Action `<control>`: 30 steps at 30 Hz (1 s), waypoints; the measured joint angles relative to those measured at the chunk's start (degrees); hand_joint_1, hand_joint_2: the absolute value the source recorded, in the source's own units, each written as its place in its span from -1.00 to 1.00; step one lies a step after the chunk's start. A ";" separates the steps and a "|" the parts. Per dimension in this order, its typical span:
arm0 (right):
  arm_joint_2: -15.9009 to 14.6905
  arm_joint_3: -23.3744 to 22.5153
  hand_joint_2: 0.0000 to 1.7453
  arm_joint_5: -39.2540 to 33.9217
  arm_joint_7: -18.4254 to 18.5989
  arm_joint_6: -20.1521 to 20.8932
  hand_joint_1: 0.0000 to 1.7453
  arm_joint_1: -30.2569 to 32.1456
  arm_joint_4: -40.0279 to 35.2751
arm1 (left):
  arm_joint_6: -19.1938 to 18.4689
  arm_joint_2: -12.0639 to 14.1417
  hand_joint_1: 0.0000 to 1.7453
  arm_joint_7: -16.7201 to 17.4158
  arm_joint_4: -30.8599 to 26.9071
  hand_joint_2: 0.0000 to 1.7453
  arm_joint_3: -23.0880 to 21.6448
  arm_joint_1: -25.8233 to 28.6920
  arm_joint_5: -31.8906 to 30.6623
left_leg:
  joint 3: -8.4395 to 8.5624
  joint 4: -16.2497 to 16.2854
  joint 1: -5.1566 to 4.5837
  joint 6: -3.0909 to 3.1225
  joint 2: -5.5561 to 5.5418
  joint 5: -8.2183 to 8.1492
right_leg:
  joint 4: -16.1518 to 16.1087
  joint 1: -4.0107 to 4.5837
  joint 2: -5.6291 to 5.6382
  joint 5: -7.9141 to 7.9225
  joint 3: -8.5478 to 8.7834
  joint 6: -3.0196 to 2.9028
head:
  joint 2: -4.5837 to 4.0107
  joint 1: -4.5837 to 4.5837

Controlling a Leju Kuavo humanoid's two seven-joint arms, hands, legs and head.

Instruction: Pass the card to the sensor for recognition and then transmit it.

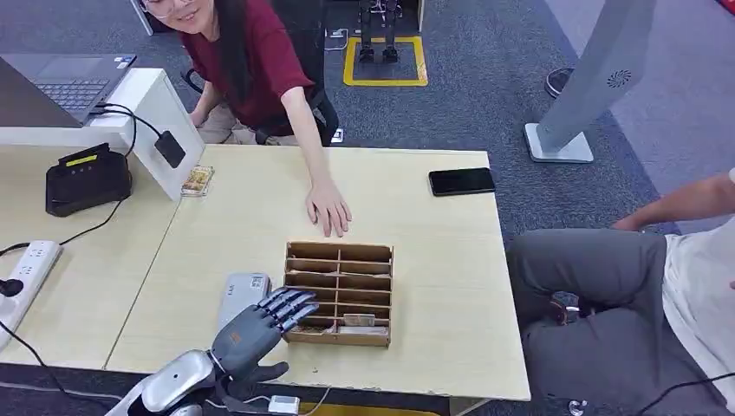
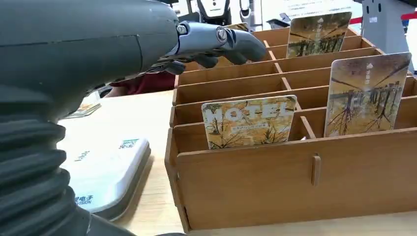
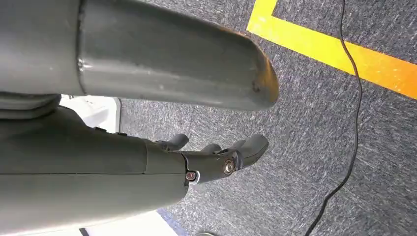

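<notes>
Left robot hand (image 1: 260, 328) hovers empty, fingers spread, beside the wooden card rack (image 1: 340, 293) on the counter (image 1: 433, 260); right robot hand (image 3: 216, 157) hangs released.

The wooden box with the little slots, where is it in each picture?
Head view: the wooden box sits on the table, low and near the middle, right of the left hand.
Left wrist view: it fills the right side, cards standing in it.
Right wrist view: not in it.
Shared landmark: the grey sensor pad beside the box.

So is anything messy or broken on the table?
Nothing looks broken or spilled. The cards stand upright in the wooden rack, the left robot hand hovers beside it holding nothing, and a person's hand rests on the table.
</notes>
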 joint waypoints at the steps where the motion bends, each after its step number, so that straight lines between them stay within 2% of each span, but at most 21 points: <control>1: 0.00 -0.02 -1.00 0.00 0.00 0.00 -1.00 0.00 0.00 | 0.00 -0.02 -1.00 0.00 0.00 1.00 -0.02 0.00 0.00 | 0.00 0.00 0.00 0.00 0.00 0.00 | 0.00 0.00 0.00 0.00 0.00 0.00 | 0.00 0.00; 10: 0.00 -0.02 -1.00 0.07 0.20 0.07 -1.00 0.00 0.00 | 0.35 -1.33 -1.00 0.63 0.02 1.00 -0.94 -0.14 -1.16 | 0.00 0.00 -0.01 0.00 0.00 0.00 | 0.00 0.00 0.00 0.00 0.00 0.00 | 0.00 0.00; 19: 0.00 0.00 -1.00 0.07 -0.07 0.00 -1.00 -0.01 0.00 | 2.40 -3.47 -1.00 2.58 1.71 1.00 -1.40 -1.02 -3.96 | 0.01 0.00 0.00 0.00 0.00 0.00 | 0.00 0.00 0.00 0.00 0.00 0.00 | -0.02 0.00; 30: 0.00 0.00 -1.00 0.09 0.02 0.00 -1.00 -0.01 0.00 | 3.10 -4.46 -1.00 3.13 3.59 1.00 -1.40 -1.18 -4.72 | 0.00 0.00 0.00 0.00 0.00 0.00 | 0.00 0.00 0.00 0.00 0.00 0.00 | 0.00 0.00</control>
